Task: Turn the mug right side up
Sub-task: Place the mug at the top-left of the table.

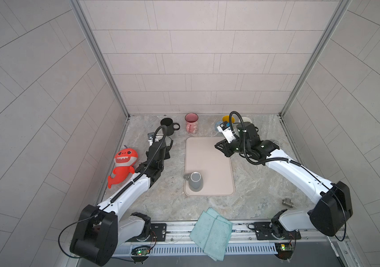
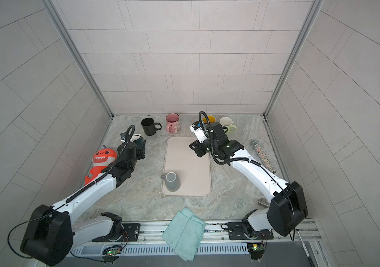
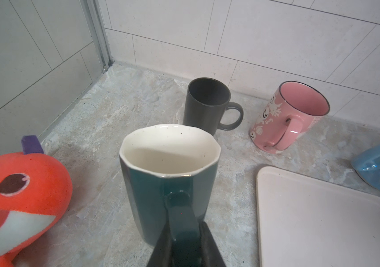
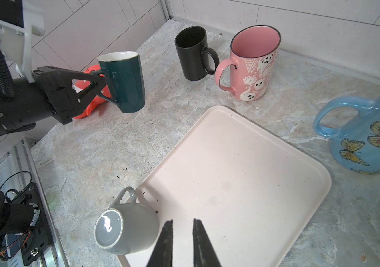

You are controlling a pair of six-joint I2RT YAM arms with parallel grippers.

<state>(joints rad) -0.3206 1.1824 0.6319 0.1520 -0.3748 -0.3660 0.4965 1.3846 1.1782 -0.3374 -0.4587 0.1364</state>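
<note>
In both top views an orange plush shark [image 1: 123, 166] lies at the left edge of the desk [image 1: 161, 203], beside the left arm. Just right of it the left tool [image 3: 185, 233] is clenched on the handle of the teal mug [image 3: 168, 185]. That mug stands mouth up, its white inside showing; whether its base touches the desk cannot be told. Behind it, toward the upper middle of the frame, a black mug [image 1: 167, 126] and a pink ghost-print mug [image 1: 191, 122] stand upright near the back wall.

At the centre lies a pale pink tray [image 1: 209, 161]. A grey mug [image 1: 195, 181] sits bottom up in the tray's lower left corner, with its handle reaching over the rim.

The right tool [image 4: 182, 222] hovers over the tray's upper right corner. Its jaws are released to a narrow gap, with nothing between them. Behind the right arm stand a blue butterfly mug [image 4: 364, 138] with a yellow inside and a cream mug [image 2: 227, 123]. A glittery stick [image 2: 263, 153] lies at the right edge in a top view. A small metal fitting [image 1: 287, 202] sits lower right, and a folded teal cloth [image 1: 211, 231] hangs over the desk's front edge at the bottom centre.
</note>
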